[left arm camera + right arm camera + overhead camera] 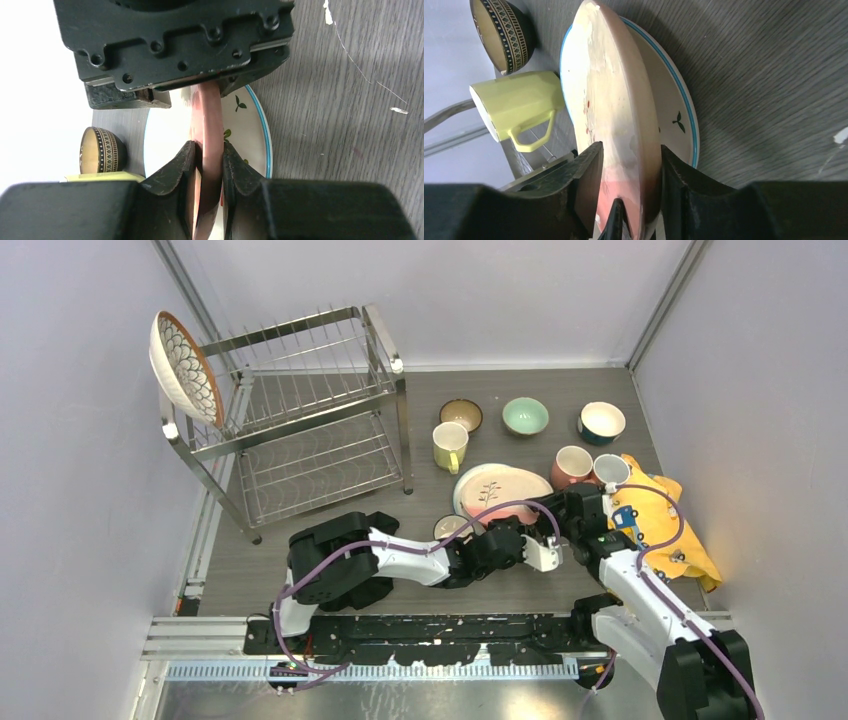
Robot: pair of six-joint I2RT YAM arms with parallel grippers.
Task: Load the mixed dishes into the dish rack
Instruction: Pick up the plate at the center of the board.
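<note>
Nearest the arm bases, the left tool (209, 152) is clenched on the near rim of the pink plate (497, 490), with its dark fingers (182, 170) pressed against both faces of that rim. The right tool (629, 155) meets the same plate at its near right edge, one finger on each side of the rim. Whether those fingers press the plate or stand just off it cannot be told. The gripped edge of the pink plate is raised clear of the blue-rimmed plate (676, 107), which lies flat on the grey bench (520, 592) beneath it. Just right of the pink plate stands the pink mug (572, 466), mouth up, with the white mug (611, 470) just beside it on the side away from the plate. Farther right of the pink plate, past both mugs, a crumpled yellow cloth (672, 525) lies partly under the right arm. Just beyond the pink plate's left part stands the yellow mug (449, 447), and the brown bowl (461, 415) sits just beyond that. Straight beyond the pink plate is the mint-green bowl (525, 416), and beyond and to the right is the blue bowl (601, 422). Well to the left of the pink plate and somewhat beyond it stands the dish rack (310, 430). A scale-patterned plate (185, 370) is propped on edge at the end of its upper tier farthest from the pink plate.
</note>
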